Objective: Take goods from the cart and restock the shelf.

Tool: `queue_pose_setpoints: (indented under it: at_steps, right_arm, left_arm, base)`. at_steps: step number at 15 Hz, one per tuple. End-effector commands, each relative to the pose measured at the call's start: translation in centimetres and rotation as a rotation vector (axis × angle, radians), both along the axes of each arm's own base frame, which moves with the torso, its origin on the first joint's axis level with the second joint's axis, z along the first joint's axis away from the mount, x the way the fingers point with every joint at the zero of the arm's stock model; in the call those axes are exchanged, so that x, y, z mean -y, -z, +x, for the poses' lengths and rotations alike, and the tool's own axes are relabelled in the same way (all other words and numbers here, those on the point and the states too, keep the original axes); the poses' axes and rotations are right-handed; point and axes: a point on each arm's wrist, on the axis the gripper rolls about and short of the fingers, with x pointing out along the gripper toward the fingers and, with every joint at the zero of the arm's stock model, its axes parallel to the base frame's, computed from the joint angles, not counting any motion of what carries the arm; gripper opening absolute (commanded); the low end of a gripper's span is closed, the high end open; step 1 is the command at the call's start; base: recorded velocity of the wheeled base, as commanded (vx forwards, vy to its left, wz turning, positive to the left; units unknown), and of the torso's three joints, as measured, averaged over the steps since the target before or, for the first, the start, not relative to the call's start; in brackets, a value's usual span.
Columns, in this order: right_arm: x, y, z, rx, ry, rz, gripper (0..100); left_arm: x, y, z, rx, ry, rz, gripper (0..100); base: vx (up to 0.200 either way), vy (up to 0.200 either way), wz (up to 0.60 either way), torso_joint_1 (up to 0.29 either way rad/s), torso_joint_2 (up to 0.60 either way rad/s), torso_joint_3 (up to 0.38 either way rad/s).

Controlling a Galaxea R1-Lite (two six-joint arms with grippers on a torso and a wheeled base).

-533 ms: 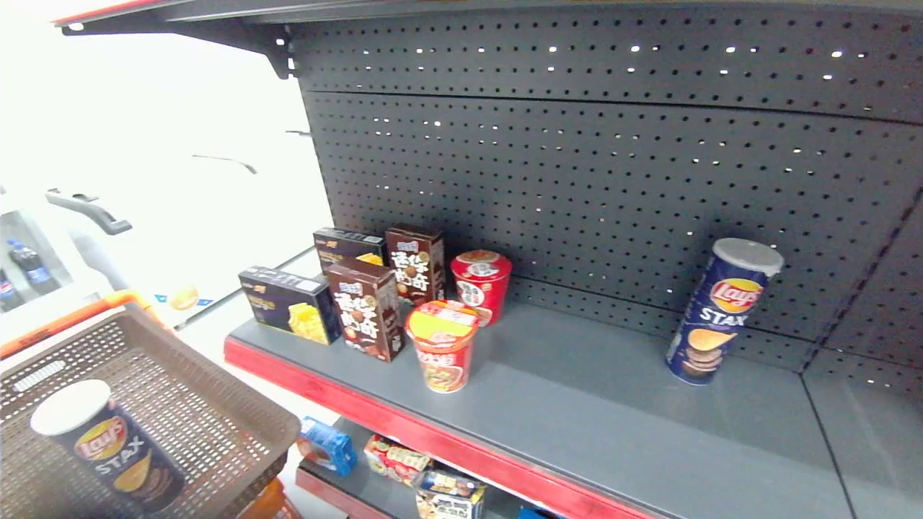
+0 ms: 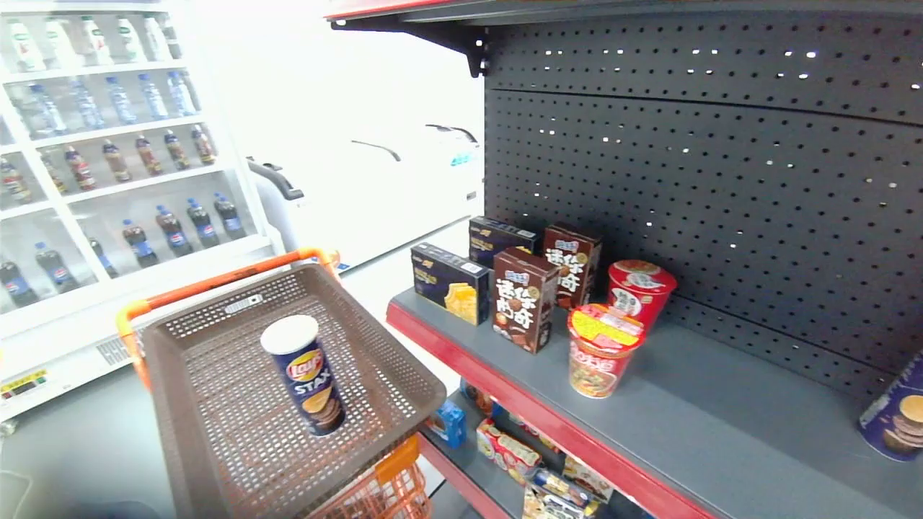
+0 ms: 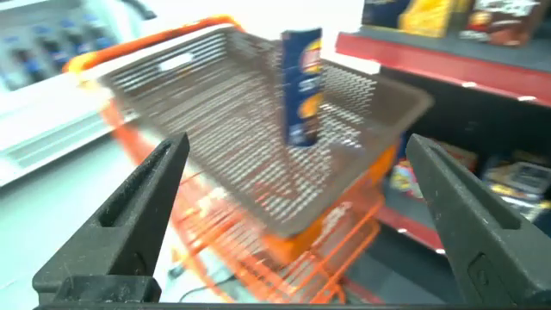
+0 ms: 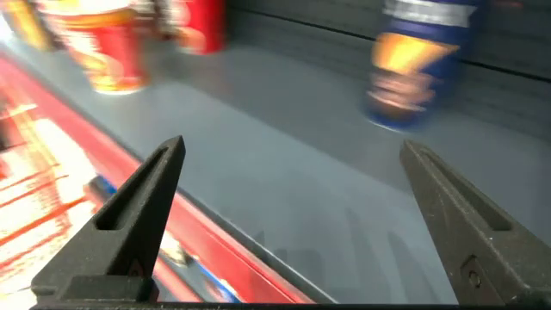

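Brown mesh cart basket swings to mid-picture: the camera has turned, the goods have not.
Nearest, the left gripper hangs with its jaws spread wide and empty, facing the cart basket. The right gripper, equally wide and empty, hangs over the grey shelf. In the basket one chip can stands upright, alone on the mesh. Beyond it, on the shelf, stand two noodle cups, several boxes and a second can cut off by the right edge. Farthest back is a drinks cooler. Half a second ago the view centred on the shelf. Everything has shifted together, so this reads as a turn toward the cart for the next pick, which has not yet begun.
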Motion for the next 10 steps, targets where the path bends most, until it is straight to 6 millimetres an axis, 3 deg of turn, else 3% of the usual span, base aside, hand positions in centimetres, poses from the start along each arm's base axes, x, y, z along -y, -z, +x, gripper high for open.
queue_pose_setpoints:
  at_steps: [1,4,5,6,7,8,10]
  right_arm:
    - [0.0,0.0,0.0,-0.001,0.000,0.000,100]
    - [0.0,0.0,0.0,-0.001,0.000,0.000,100]
    - [0.0,0.0,0.0,-0.001,0.000,0.000,100]
    - [0.0,0.0,0.0,-0.001,0.000,0.000,100]
    - [0.0,0.0,0.0,-0.001,0.000,0.000,100]
    - [0.0,0.0,0.0,-0.001,0.000,0.000,100]
    - [0.0,0.0,0.0,-0.001,0.000,0.000,100]
  left_arm:
    - [0.0,0.0,0.0,0.001,0.002,0.003,100]
    - [0.0,-0.3,-0.1,0.018,-0.009,0.017,100]
    - [0.0,-4.9,-1.1,0.116,-0.045,0.100,100]
    - [0.0,-8.8,0.5,-0.037,-0.028,0.124,100]
    - [0.0,-10.9,1.3,-0.058,-0.022,0.121,100]
    - [0.0,-14.4,3.4,-0.105,-0.002,0.099,100]
    - [0.0,-14.8,6.1,-0.203,0.003,0.073,100]
  base:
    - [0.000,0.000,0.00,0.000,0.00,0.000]
    - [0.000,0.000,0.00,0.000,0.00,0.000]
    - [0.000,0.000,0.00,0.000,0.00,0.000]
    - [0.000,0.000,0.00,0.000,0.00,0.000]
    - [0.000,0.000,0.00,0.000,0.00,0.000]
    - [0.000,0.000,0.00,0.000,0.00,0.000]
    - [0.000,0.000,0.00,0.000,0.00,0.000]
